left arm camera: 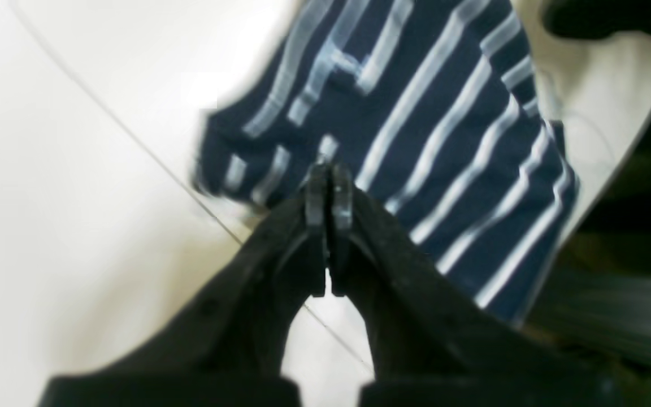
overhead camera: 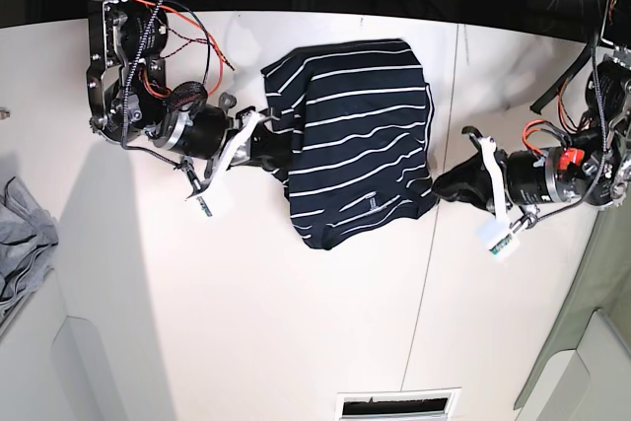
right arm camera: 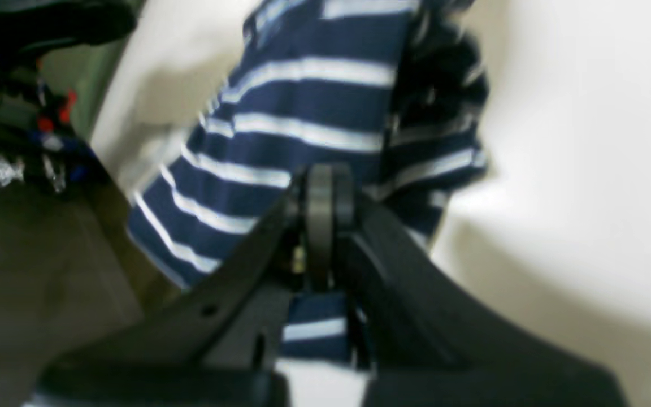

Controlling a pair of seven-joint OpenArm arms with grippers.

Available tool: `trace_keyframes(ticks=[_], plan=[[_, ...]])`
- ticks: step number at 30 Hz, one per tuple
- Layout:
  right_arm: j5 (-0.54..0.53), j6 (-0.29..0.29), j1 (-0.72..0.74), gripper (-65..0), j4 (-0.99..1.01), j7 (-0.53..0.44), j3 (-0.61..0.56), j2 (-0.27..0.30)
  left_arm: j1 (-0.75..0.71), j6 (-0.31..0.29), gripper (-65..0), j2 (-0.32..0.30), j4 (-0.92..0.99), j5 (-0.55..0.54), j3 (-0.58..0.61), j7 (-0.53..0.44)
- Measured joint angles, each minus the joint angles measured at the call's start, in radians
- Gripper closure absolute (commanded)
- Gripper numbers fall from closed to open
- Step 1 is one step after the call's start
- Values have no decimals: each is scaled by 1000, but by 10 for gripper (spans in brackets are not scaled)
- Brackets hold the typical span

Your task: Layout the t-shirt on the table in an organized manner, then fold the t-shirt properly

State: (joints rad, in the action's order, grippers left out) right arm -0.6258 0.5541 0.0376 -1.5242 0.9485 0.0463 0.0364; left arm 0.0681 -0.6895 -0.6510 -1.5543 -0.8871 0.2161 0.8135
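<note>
Base view shows the t-shirt [overhead camera: 350, 140] lying folded on the white table [overhead camera: 296, 332], right between the two arms. The right gripper [overhead camera: 271, 150] is at one side edge of the shirt, and the left gripper [overhead camera: 439, 184] is at the other side edge, near a lower corner. Both grippers are squeezed tight. Whether either one pinches the cloth is too blurry to tell. A grey cloth [overhead camera: 25, 234] lies well apart, at the table's edge.
</note>
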Motion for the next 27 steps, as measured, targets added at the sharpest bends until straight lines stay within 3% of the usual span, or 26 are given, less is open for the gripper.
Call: trace_keyframes(ticks=[4, 12, 16, 20, 24, 27], plan=[[-29, -1, -60, 0, -58, 14, 2, 40, -145, -1, 0, -12, -83, -5, -68, 11], [-63, 3, -306, 0, -201, 15, 3, 201, -564, 0, 0, -14, -229, 15, -338, 3], [-62, 37, -422, 0, -233, -13, 1, 282, -731, 0, 0, 37, -232, 227, -376, -106], [-53, 46, -509, 0, -234, -21, -47, 374, -851, 0, 0, 132, -232, 438, -372, -213], [5, 43, -575, 0, -233, -60, -172, 449, -903, -4, 0, 198, -183, 594, -352, -291], [105, 41, -603, 0, -219, -103, -287, 484, -870, -1, 0, 196, -72, 682, -261, -314]])
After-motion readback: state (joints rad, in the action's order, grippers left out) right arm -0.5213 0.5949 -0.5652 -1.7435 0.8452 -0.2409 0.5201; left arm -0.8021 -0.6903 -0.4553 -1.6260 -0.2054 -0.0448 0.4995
